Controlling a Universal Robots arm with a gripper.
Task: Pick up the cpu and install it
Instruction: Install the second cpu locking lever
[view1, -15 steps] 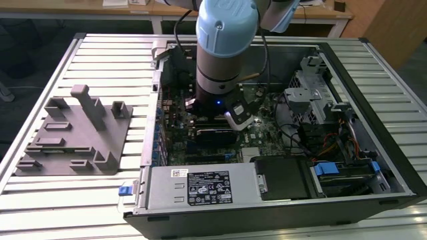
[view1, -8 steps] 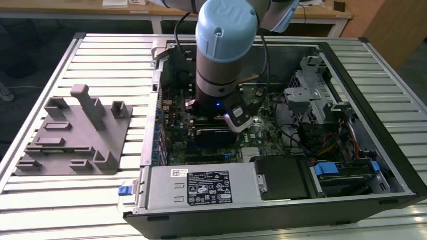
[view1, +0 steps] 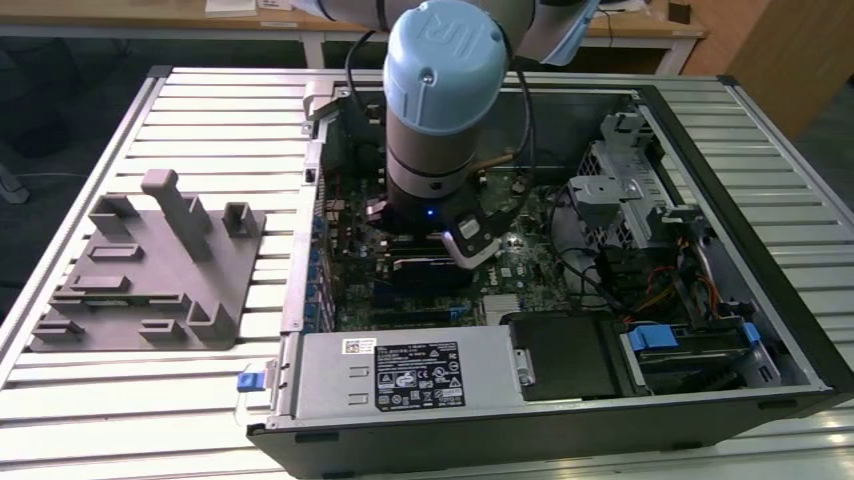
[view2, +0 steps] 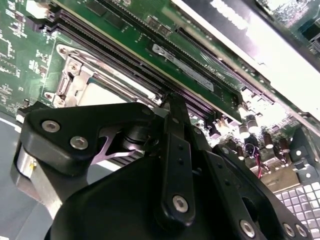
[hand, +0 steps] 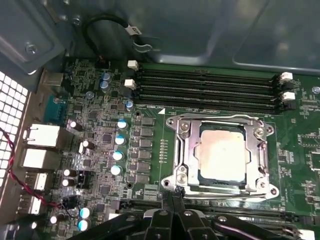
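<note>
The cpu (hand: 222, 152), a pale silvery square chip, lies flat inside the metal-framed motherboard socket (hand: 182, 150); in the second wrist view the cpu (view2: 100, 95) shows partly behind the gripper's black body. My gripper (hand: 172, 195) hangs just off the socket's edge nearest the wrist, apart from the chip. Its thin black fingers (view2: 175, 145) are pressed together with nothing between them. In the exterior view the arm (view1: 441, 110) reaches straight down into the open computer case (view1: 747, 250), over the middle of the board.
Empty black memory slots (hand: 210, 85) run along the far side of the socket. Capacitors (hand: 120, 145) and rear ports (hand: 42, 147) stand beside it. The power supply (view1: 400, 375), drive cage (view1: 621, 190) and cables crowd the case. A grey fixture (view1: 147, 265) rests at the exterior view's left.
</note>
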